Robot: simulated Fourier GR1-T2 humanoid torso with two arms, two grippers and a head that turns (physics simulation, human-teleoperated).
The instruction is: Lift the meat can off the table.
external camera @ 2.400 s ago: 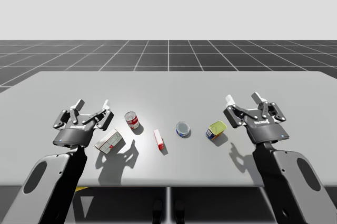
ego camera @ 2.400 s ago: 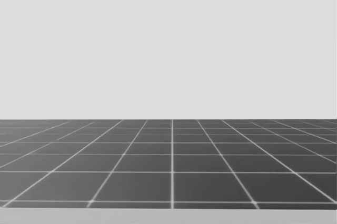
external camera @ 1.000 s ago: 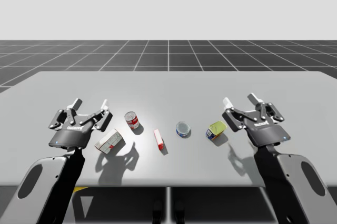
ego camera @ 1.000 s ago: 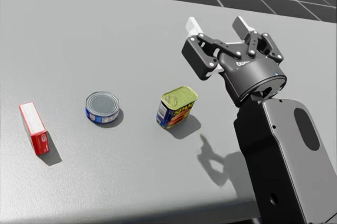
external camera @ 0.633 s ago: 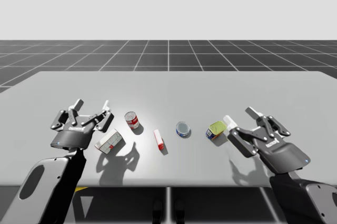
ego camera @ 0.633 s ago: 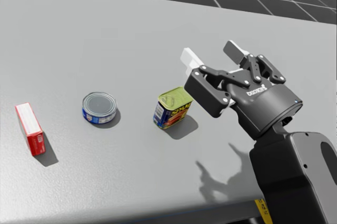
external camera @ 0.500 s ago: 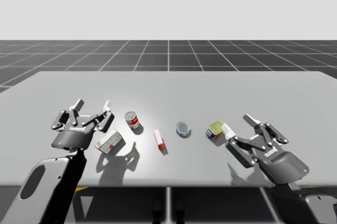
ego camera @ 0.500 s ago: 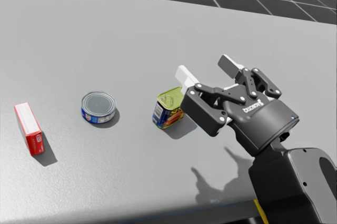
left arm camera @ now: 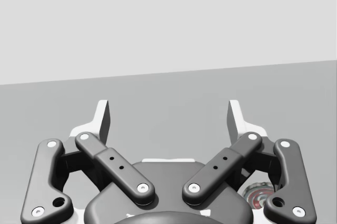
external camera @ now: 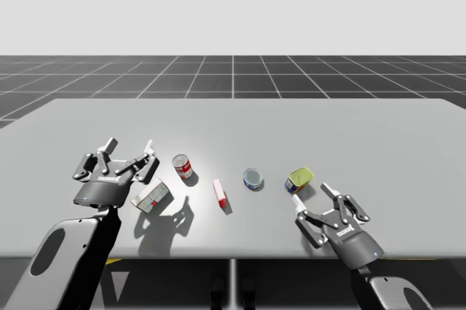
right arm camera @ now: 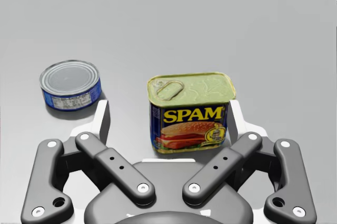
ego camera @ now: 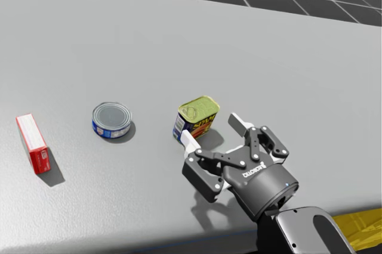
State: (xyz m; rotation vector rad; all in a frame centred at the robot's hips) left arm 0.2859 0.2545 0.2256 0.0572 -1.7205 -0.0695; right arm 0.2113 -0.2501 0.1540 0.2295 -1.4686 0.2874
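One blue rectangular meat can [external camera: 299, 179] with a yellow-green ring-pull lid stands upright on the grey bench [external camera: 233, 121], right of the bench's middle. My right gripper [external camera: 313, 195] sits low on the can's near side with its fingers [ego camera: 234, 120] spread wide. In the right wrist view the can [right arm camera: 192, 111] stands between the fingertips, close by one finger and well apart from the other, so nothing is gripped and the can rests on the bench.

Just to the can's left, apart from it, lies a short round blue can [external camera: 253, 177] with a silver lid. Further left lies a narrow red box [external camera: 219, 193], then an upright red-and-white round can [external camera: 183, 167], and nearer the front edge a white-and-red box [external camera: 151, 194] on its side.

My left gripper [external camera: 129, 145] hangs above that white-and-red box, well away from the meat can, with its fingers [left arm camera: 101, 118] also wide apart and nothing between them.
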